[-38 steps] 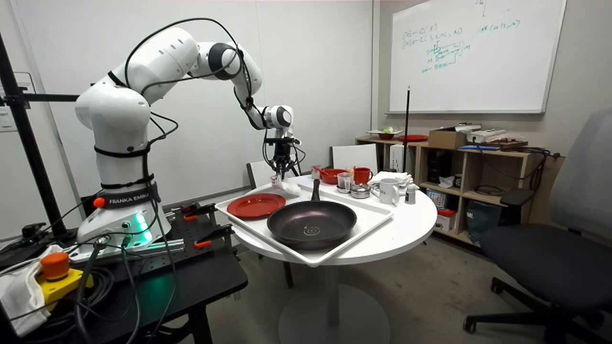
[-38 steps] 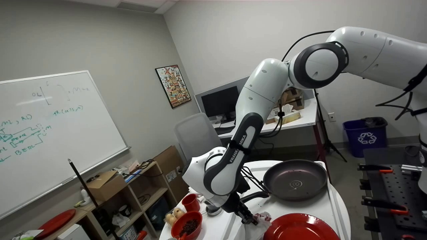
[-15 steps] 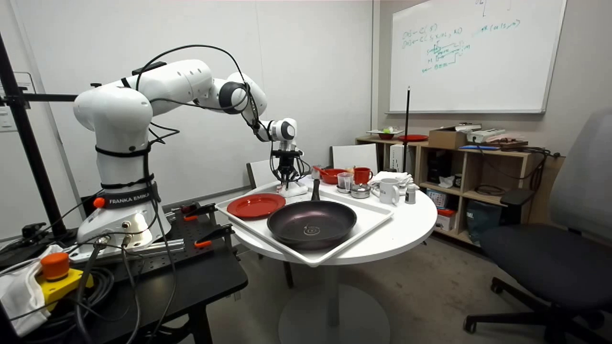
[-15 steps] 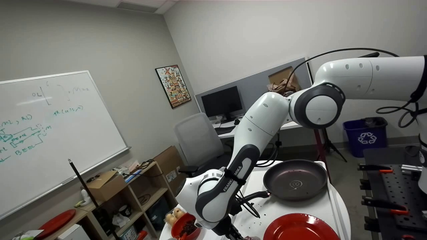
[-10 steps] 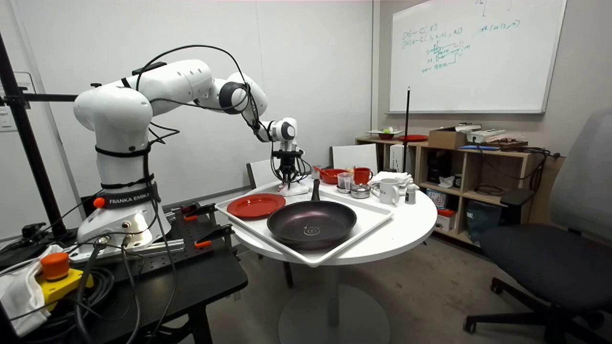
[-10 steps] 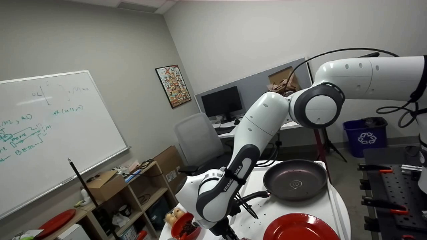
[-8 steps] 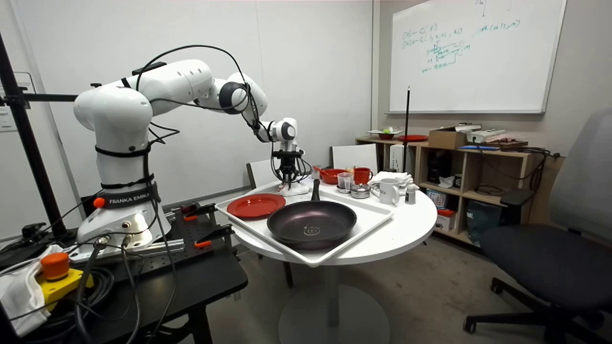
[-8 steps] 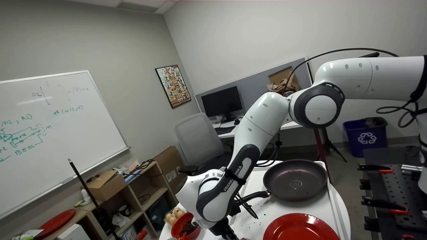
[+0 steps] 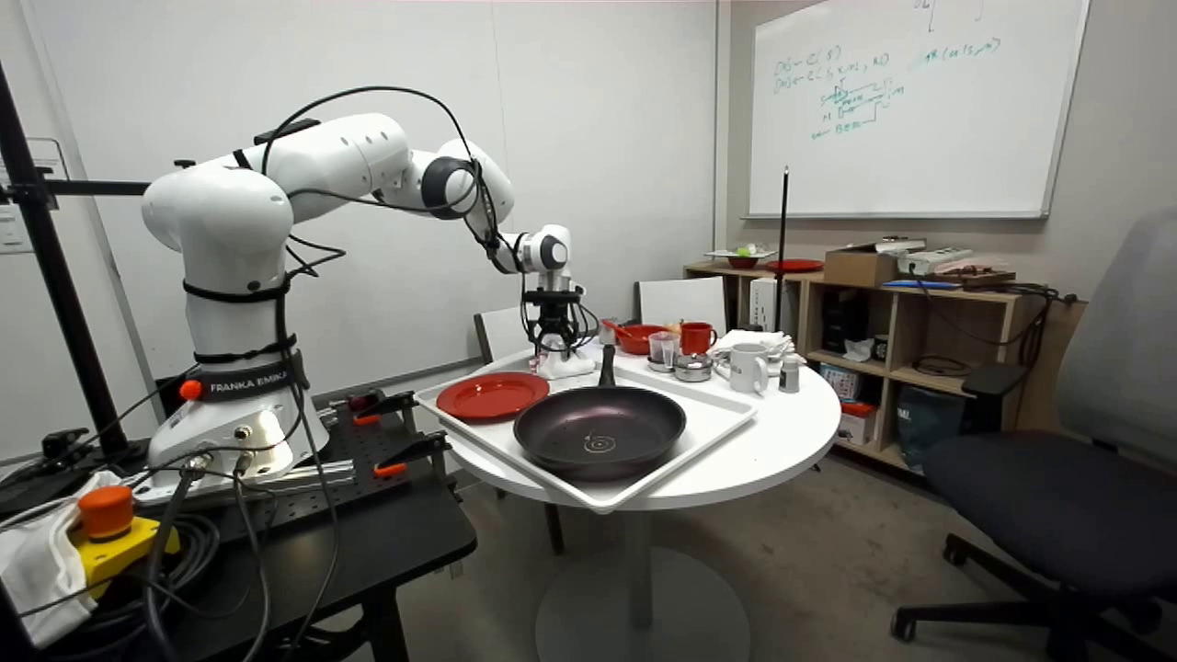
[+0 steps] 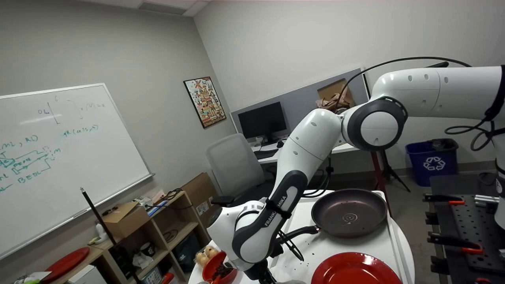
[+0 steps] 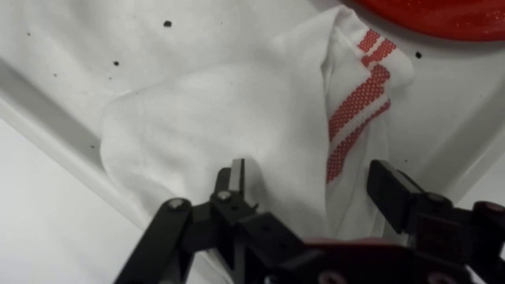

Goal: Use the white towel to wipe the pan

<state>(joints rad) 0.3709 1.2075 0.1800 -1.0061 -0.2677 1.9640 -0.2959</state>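
Tray rim (image 11: 59,146) slants down the left of the wrist view, and the towel (image 11: 197,114), white and loosely folded, begins just inside it and fills the middle of the frame. Over its pale part, below centre, stands one finger (image 11: 236,177) of the claw (image 11: 305,173). Next, red stripes (image 11: 353,106) climb from the centre of the frame towards the upper right; the towel's long axis appears to run much the same way, though its lower end is hidden behind the claw. The fingers, which stand apart with cloth lying unpinched between them, are opening, having just let go of the towel. Whether either tip touches the cloth cannot be told. The opposite finger (image 11: 388,193) hangs over the towel's right edge. Farthest right, the plate (image 11: 446,15) fills the upper corner, near the towel's top fold.

In an exterior view the order from the left is plate, claw with towel beneath, then the pan (image 9: 599,432), lower and reaching farthest right, its handle (image 9: 607,368) pointing back up just beside the towel. Both exterior views put the pan to the claw's right. The next move seems to need little sideways reach: finish opening, then rise clear of the towel.
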